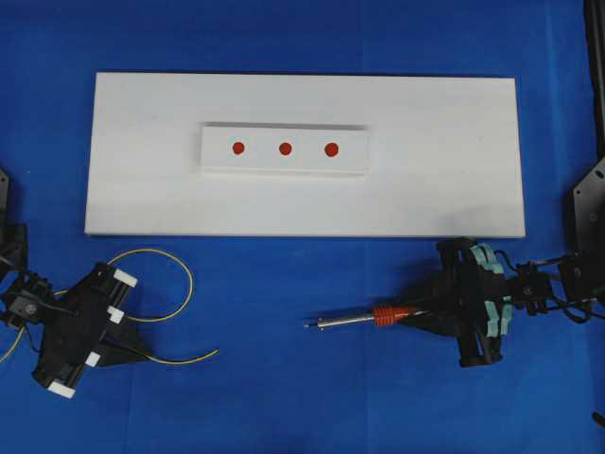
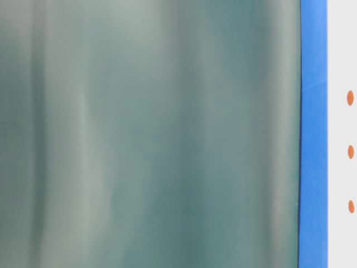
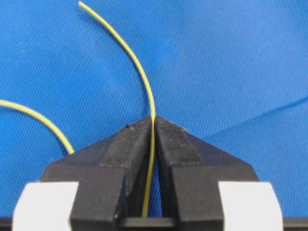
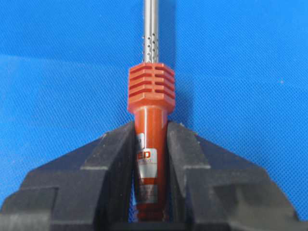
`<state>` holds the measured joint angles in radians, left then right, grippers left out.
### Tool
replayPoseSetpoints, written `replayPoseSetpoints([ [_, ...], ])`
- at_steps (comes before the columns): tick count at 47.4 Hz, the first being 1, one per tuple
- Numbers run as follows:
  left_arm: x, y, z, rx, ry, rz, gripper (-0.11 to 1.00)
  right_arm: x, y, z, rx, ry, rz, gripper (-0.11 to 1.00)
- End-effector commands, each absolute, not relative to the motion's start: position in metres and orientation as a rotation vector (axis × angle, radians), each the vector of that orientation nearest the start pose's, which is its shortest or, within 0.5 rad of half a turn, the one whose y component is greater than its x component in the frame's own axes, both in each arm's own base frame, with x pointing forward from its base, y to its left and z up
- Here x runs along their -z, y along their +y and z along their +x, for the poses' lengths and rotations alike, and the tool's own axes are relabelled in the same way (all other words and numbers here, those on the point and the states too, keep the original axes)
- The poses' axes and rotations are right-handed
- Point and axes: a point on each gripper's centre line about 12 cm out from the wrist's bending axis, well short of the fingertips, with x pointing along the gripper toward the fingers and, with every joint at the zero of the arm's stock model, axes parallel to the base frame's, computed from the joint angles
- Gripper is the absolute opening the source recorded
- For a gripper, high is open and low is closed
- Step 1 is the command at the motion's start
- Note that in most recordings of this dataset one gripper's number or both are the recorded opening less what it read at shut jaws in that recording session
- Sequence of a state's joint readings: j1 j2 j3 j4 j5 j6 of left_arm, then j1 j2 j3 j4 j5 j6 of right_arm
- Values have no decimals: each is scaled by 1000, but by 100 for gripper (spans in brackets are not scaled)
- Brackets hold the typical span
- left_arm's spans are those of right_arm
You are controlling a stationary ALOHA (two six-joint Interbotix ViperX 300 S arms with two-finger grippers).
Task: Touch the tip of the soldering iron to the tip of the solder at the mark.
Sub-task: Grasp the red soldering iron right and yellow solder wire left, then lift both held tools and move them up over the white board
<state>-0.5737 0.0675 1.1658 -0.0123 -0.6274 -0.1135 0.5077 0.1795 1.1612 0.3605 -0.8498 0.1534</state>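
Both grippers are clamped on their tools right now: left gripper has its black jaws pinched on the solder, and the right gripper is squeezed around the handle of the soldering iron. Only writing I can spot is a small white sticker on the iron's handle, down between the jaws, with what looks like "ED" in red and some finer print under it that's too small to read. The iron itself has a ribbed red-orange collar, a smooth red-orange body below that, and a silver shaft with little perforations near the collar. From overhead it lies on the blue cloth sticking out of the right gripper with the tip pointing left, on the near side of the white board. The solder is a really thin yellow wire; it runs straight up between the left jaws, then curves away to the left, and a second stretch loops past on the left. Overhead, it loops around beside the left gripper at near left, free end pointing right toward the iron, well apart from its tip. Three red dots sit in a row on a raised white strip on the board. Table-level view is mostly a blurry grey-green wash.
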Motion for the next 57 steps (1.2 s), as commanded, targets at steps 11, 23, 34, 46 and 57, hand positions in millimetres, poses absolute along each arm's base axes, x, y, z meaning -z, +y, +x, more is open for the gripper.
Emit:
replayPoseSetpoints([
  [11,-82,-157,243,517,582,46,2,-69,113,265,-143,497,199,6],
  [23,-109,-168,260,514,605,51,2,-94,123,273,-175,527,236,6],
  [34,-147,-173,269,506,673,70,2,-133,125,274,-202,679,296,6],
  [46,-187,-161,277,443,772,48,2,-175,106,275,-211,801,273,6],
  [57,-207,-147,281,370,842,6,2,-204,95,275,-220,835,203,6],
])
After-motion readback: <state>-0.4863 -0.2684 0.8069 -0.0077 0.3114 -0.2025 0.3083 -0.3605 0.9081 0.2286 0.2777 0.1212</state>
